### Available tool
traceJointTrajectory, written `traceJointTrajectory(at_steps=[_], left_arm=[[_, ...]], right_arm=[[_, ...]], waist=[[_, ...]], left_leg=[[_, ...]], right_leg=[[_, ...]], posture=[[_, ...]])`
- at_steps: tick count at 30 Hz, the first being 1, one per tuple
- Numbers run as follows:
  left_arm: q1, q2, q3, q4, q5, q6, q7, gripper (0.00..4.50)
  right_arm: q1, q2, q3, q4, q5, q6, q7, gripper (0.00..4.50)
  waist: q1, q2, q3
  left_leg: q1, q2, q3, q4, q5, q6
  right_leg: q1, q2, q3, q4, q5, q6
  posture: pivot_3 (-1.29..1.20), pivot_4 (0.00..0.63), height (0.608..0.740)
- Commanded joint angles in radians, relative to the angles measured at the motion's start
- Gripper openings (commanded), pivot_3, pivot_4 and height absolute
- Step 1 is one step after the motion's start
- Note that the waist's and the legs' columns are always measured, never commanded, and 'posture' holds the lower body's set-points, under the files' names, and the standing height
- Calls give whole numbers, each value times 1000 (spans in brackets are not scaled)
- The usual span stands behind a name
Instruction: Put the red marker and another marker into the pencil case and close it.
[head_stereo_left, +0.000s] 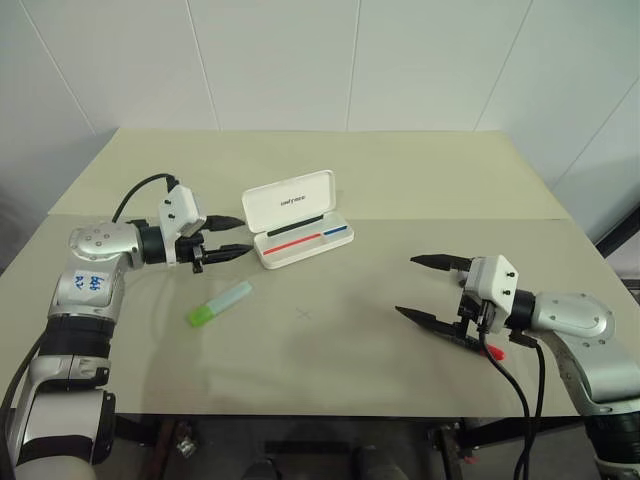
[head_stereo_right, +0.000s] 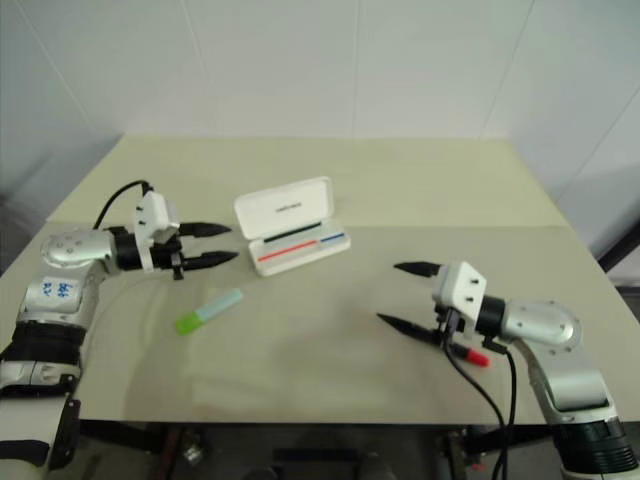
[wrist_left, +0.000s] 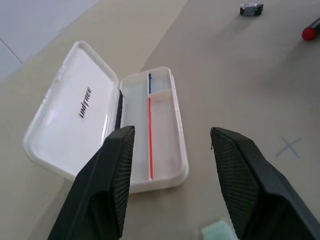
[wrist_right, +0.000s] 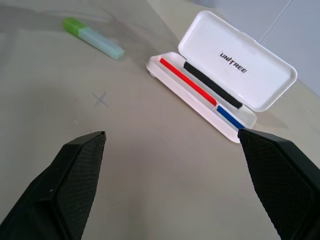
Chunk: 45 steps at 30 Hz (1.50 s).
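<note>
**Two markers out, case open**

Two markers lie outside the pencil case (head_stereo_left: 297, 219), which sits on the table (head_stereo_left: 400, 170) with its white lid up and a red-and-blue stripe inside. The left gripper (head_stereo_left: 233, 236) hovers beside the case, fingers partly apart and empty; the right gripper (head_stereo_left: 430, 291) gapes wide, also empty. The pale green marker (head_stereo_left: 220, 303) rests near the left gripper. The red marker (head_stereo_right: 470, 355) hides under the right arm – only its red end peeks out. Risk, as I judge it: a blind grab there could roll it off the near edge – or a sweeping arm could knock the lid shut early.
</note>
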<state>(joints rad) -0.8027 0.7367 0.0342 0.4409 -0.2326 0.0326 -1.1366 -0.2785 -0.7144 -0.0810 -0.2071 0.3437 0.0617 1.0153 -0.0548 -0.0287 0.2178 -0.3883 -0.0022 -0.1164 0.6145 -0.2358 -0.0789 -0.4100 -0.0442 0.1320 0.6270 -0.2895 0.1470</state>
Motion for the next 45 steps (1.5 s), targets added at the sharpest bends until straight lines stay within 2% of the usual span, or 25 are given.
traceJointTrajectory(at_steps=[1, 9, 18, 33, 42, 45], left_arm=[[-55, -27, -44, 59, 46, -53, -18, 2612], [-159, -85, -152, 228, 168, -110, -25, 2612], [-251, -166, -191, 426, 259, -162, 44, 2612], [-297, -226, -212, 586, 347, -157, 124, 2612], [-330, -256, -243, 651, 396, -121, 114, 2612], [-343, -264, -250, 670, 410, -109, 123, 2006]], right_arm=[[14, 8, -5, -63, 14, 10, -26, 4500], [32, 19, -10, -92, 12, 16, -55, 4500], [43, 26, -10, -101, 15, 14, -68, 4500], [-14, 35, 30, -120, 27, 39, -60, 4500], [-40, 26, 17, -125, 29, 45, -67, 4500], [-48, 23, 11, -125, 28, 44, -70, 4500]], waist=[[1, 0, 0], [0, 0, 0], [0, 0, 0], [2, 0, 0], [0, 0, 0], [-1, 0, 0]], left_leg=[[0, 0, 0, 0, 0, 0], [0, 0, 0, 0, 0, 0], [-1, 0, 0, 0, 0, 0], [-1, -1, -1, 0, 0, 0], [-1, -1, -1, 0, 0, 0], [-1, -1, -1, 0, 0, 0]], right_leg=[[0, 0, 0, 0, 0, 0], [0, 0, 0, 0, 0, 0], [0, 0, 0, 0, 1, 1], [0, 0, 0, 0, 1, 1], [0, 0, 0, 0, 1, 2], [0, 0, 0, 0, 1, 2]], posture=[[0, 150, 740], [0, 150, 740], [0, 150, 740], [0, 150, 740], [0, 150, 740], [0, 150, 740]])
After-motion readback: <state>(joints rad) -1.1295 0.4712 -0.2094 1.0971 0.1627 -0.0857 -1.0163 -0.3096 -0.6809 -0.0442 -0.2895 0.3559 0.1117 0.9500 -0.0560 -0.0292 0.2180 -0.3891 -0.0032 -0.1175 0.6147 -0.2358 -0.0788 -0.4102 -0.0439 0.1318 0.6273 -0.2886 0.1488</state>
